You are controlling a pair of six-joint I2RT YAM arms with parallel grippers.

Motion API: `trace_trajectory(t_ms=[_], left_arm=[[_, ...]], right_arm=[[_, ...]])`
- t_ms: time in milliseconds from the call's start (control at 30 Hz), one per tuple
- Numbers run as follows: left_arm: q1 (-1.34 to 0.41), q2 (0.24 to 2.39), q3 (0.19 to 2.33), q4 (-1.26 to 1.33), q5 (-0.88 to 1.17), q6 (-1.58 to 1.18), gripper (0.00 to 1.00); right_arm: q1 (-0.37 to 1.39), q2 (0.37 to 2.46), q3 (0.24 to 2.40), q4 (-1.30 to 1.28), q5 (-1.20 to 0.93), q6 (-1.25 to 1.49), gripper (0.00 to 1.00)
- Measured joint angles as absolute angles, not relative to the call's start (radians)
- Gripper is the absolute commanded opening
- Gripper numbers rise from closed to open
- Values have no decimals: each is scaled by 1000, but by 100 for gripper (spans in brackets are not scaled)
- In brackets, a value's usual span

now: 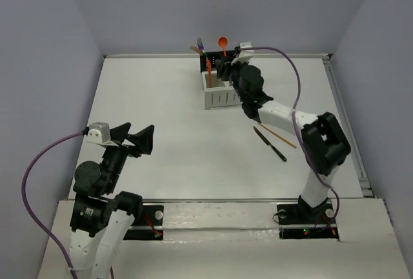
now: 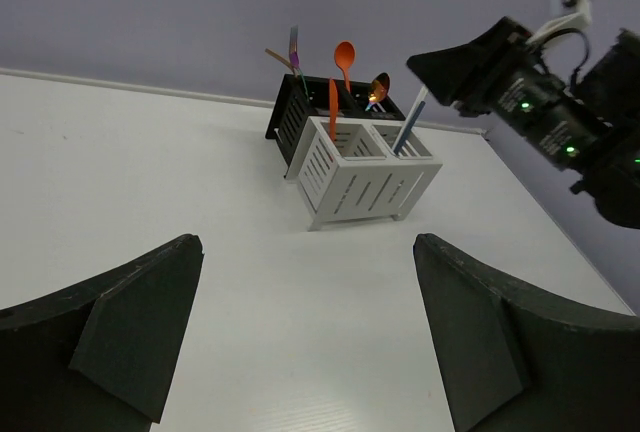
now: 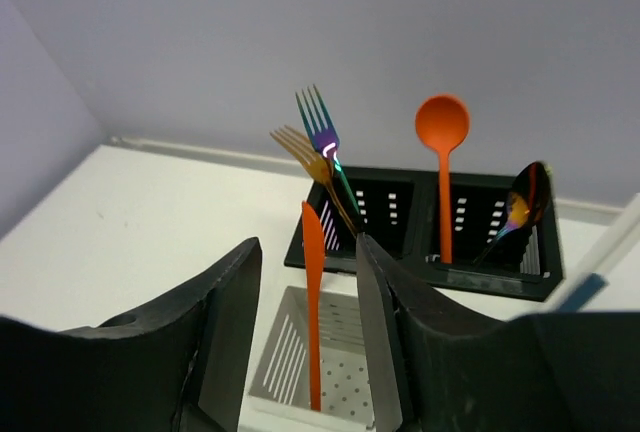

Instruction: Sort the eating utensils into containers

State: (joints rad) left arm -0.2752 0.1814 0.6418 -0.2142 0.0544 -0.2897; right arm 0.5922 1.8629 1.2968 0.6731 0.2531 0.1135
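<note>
The containers [image 1: 218, 95] stand at the back middle: two white holders [image 3: 335, 377] in front and two black ones [image 3: 470, 252] behind. My right gripper [image 3: 308, 250] hovers open over the left white holder. An orange knife [image 3: 314, 302] stands upright in that holder between the fingers, touching neither. The black holders hold a gold fork [image 3: 300, 147], a bluish fork [image 3: 318, 120], an orange spoon [image 3: 442, 127] and a dark spoon [image 3: 525, 207]. A blue utensil [image 2: 410, 124] leans in the right white holder. A black knife [image 1: 271, 144] and a thin brown stick [image 1: 279, 135] lie on the table. My left gripper [image 2: 305, 252] is open and empty.
The right arm [image 1: 322, 140] reaches from the near right edge to the holders, with a purple cable [image 1: 293, 72] arching over it. Walls close the table at the back and sides. The two loose utensils lie beside the right arm's elbow.
</note>
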Motion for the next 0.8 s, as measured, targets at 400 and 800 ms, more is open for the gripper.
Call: trace_trajectory(t_ms=[400,800], left_arm=[[-282,170,642,-214,57,-289,99],[-307,162,642,-214,60,-289,99]], right_arm=[[552,1313,897,128,331,339,44],[398,1328,850,-408,260,415,49]])
